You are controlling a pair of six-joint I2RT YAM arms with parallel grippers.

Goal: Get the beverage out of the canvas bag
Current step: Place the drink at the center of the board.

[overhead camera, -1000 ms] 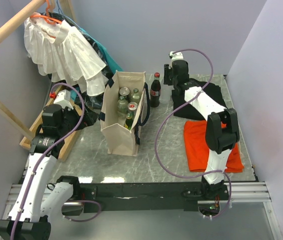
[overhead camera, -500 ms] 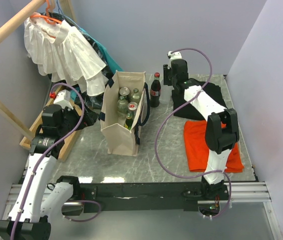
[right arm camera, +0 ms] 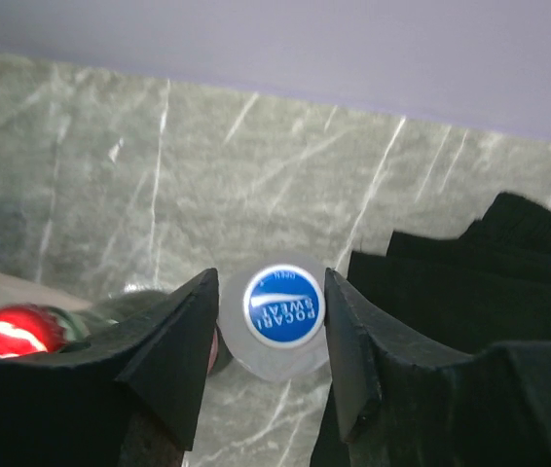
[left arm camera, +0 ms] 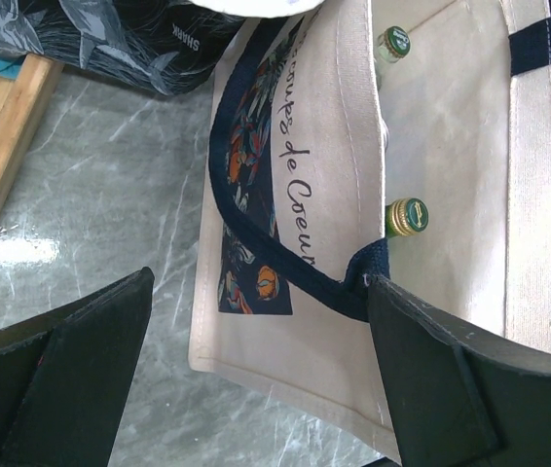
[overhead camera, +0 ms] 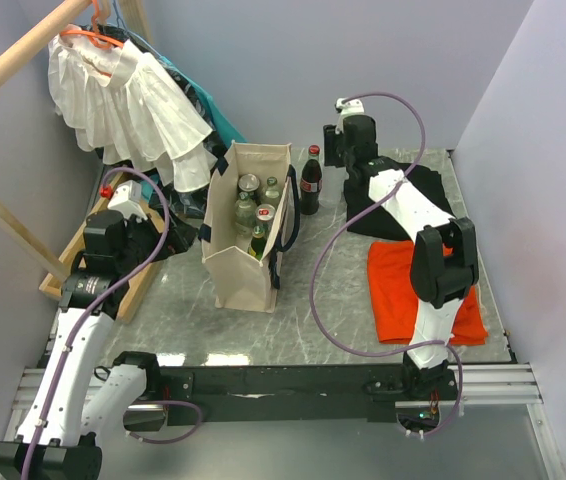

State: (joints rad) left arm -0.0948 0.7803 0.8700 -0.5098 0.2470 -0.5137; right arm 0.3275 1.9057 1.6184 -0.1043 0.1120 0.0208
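Top view: the tall cream canvas bag w/ navy handles [overhead camera: 246, 262] is standing mid-frame, w/ cans & bottles inside. The dark cola bottle w/ red cap [overhead camera: 310, 182] is standing out on the table, just right of it. The right gripper [overhead camera: 347, 140], upper middle, is sitting a bit higher than 1 sec ago.

Left wrist view: the left gripper [left arm camera: 261, 282] is gaping wide just left of the bag, holding nothing.

Right wrist view: the white bottle w/ blue cap [right arm camera: 283, 305] is standing on the grey marble table [right arm camera: 110, 175], mid-frame. The jaws are parting round it & look like they're letting go. So 2 drinks are out, more to go.

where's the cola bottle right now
Top view: the cola bottle stands on the table just right of the canvas bag, left of the right gripper.
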